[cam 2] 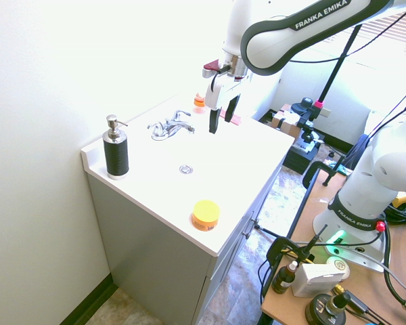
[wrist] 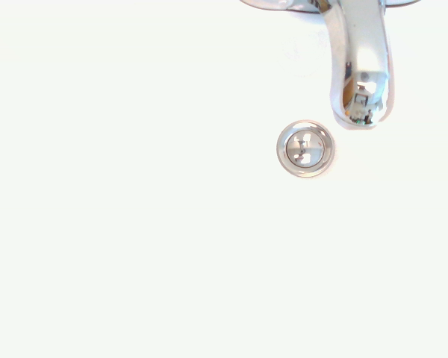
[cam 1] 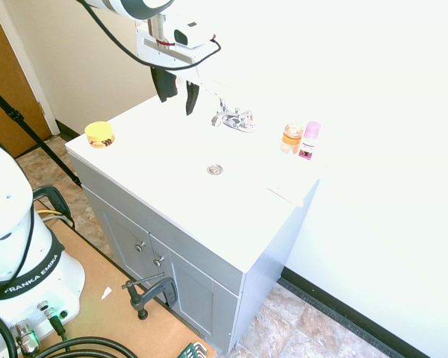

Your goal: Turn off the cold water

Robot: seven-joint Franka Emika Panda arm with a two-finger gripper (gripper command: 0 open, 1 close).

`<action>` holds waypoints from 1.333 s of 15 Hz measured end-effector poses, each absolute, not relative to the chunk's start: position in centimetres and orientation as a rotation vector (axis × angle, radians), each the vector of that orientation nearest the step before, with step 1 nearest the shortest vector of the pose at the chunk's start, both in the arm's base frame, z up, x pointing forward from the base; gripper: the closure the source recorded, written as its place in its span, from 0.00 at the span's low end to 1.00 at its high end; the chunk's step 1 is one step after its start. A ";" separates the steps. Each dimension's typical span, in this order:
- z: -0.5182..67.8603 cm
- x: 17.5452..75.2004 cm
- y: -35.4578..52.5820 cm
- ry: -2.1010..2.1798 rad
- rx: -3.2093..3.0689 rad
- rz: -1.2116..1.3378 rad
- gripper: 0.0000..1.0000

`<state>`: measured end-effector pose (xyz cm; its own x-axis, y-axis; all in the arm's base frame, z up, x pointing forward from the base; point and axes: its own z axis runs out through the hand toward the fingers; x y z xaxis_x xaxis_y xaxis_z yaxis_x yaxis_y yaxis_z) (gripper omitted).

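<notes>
Fingers: your gripper (cam 2: 221,116) hangs above the sink, its fingers (cam 1: 165,86) apart with nothing between them; you hold no part of the tap.
Tap: the tap (cam 1: 234,118) stands just beside the fingers at the back of the sink, below their tips and not touching them. In the wrist view only the spout (wrist: 362,71) and the drain (wrist: 306,148) show; both handles are out of that frame.
Cold handle: you can't tell from these views which handle is cold or how far it is turned. Glare washes out the basin, and no stream shows.
Risk, wrong handle: the two handles sit close together by the spout, so a small offset could put you on the hot one.
Risk, slip: the chrome looks slick, and a shallow grip may slide off without turning it.
Risk, collision: come down too fast and a fingertip may strike the spout or the surface (cam 1: 172,186).
Bystanders: the soap pump (cam 2: 115,148), yellow tub (cam 2: 206,214) and two bottles (cam 1: 301,139) stand well apart from the fingers, so they're unlikely to be hit.
</notes>
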<state>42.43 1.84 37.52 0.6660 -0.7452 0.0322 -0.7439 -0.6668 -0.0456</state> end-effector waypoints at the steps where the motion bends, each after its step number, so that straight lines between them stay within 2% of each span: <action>1: 37.5 42.4 1.8 1.270 -2.842 -0.073 0.00; 5: 37.6 44.0 0.4 1.330 -2.808 -0.183 0.00; 10: 35.8 50.4 -2.4 1.434 -2.824 -0.330 0.00; 15: 33.5 55.7 -5.5 1.492 -2.865 -0.388 0.00; 20: 31.5 57.0 -5.9 1.502 -2.912 -0.375 0.00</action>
